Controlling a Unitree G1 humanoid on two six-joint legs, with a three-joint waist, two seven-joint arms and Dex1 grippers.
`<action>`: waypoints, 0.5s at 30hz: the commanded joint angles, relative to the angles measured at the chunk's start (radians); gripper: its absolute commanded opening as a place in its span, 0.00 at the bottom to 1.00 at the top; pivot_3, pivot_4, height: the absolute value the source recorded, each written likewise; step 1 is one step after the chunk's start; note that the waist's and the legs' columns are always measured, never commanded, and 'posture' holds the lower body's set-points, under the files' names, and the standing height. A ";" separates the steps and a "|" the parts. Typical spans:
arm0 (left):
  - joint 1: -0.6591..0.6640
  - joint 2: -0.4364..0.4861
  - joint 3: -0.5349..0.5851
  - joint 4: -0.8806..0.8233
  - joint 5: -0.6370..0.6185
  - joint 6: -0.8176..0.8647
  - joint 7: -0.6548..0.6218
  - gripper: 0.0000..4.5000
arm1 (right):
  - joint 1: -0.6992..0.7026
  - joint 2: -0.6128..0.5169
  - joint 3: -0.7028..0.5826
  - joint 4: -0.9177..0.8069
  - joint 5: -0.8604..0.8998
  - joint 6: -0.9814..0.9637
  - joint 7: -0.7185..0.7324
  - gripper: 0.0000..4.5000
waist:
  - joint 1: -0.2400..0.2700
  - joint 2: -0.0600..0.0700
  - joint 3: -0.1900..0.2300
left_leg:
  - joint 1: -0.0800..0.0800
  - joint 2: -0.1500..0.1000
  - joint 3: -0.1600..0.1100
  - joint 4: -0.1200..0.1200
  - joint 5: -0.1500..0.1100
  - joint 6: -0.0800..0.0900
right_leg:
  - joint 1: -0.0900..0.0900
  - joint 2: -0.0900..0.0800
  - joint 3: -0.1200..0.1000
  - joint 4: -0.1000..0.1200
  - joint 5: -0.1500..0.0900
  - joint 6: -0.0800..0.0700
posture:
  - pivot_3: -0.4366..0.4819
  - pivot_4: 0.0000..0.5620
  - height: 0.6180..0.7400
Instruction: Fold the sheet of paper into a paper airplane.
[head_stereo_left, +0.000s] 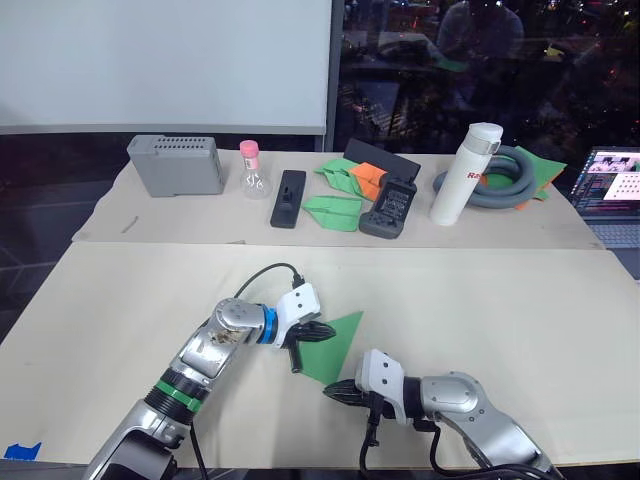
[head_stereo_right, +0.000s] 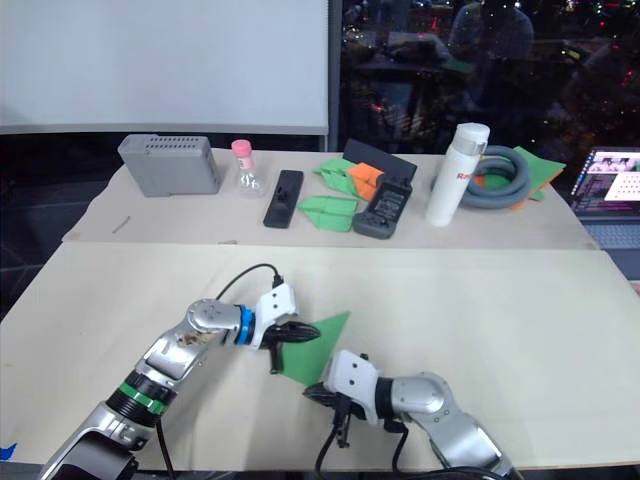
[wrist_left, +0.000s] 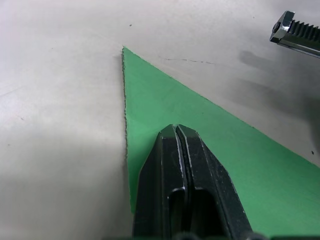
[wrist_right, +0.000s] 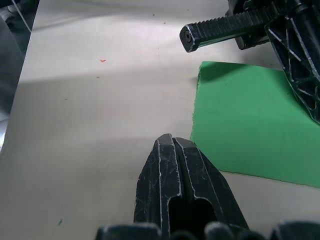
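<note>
Left eye view, left claw (head_stereo_left: 322, 330) closed on sheet of paper (head_stereo_left: 335, 352), right claw (head_stereo_left: 336, 392) closed beside its edge.

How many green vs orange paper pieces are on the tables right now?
Green, front table: 1, the sheet of paper, folded to a wedge.
Green, back table: 3 visible, two paper darts mid-table and one piece by the grey hose.
Orange: 1 paper dart; a second orange bit by the hose is too small to tell.
Total: 5.

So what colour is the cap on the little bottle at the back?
Pink. The cap tops the clear bottle, clearest in the left eye view.
</note>
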 joint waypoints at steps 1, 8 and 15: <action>0.019 0.001 -0.028 0.047 0.031 0.011 0.005 0.01 | -0.022 -0.027 -0.072 -0.053 0.071 0.066 0.016 0.00 | 0.001 0.000 0.000 | 0.000 0.000 0.000 0.000 0.000 0.000 | 0.000 0.000 0.000 0.000 0.000 0.000 | 0.48 0.27 1.00; 0.026 -0.013 -0.027 0.058 0.033 -0.002 0.017 0.01 | -0.072 -0.037 -0.110 -0.061 0.123 0.117 0.008 0.00 | 0.005 0.000 0.000 | -0.001 0.000 0.000 0.001 0.000 0.001 | 0.000 0.000 0.000 0.000 0.000 0.000 | 0.48 0.27 1.00; 0.035 -0.009 -0.020 0.051 0.034 -0.003 0.026 0.01 | -0.083 -0.038 -0.086 -0.006 0.079 0.099 -0.020 0.00 | 0.005 0.000 0.000 | -0.001 -0.001 0.000 0.001 0.000 0.001 | 0.000 -0.001 0.000 0.000 0.000 0.000 | 0.48 0.27 1.00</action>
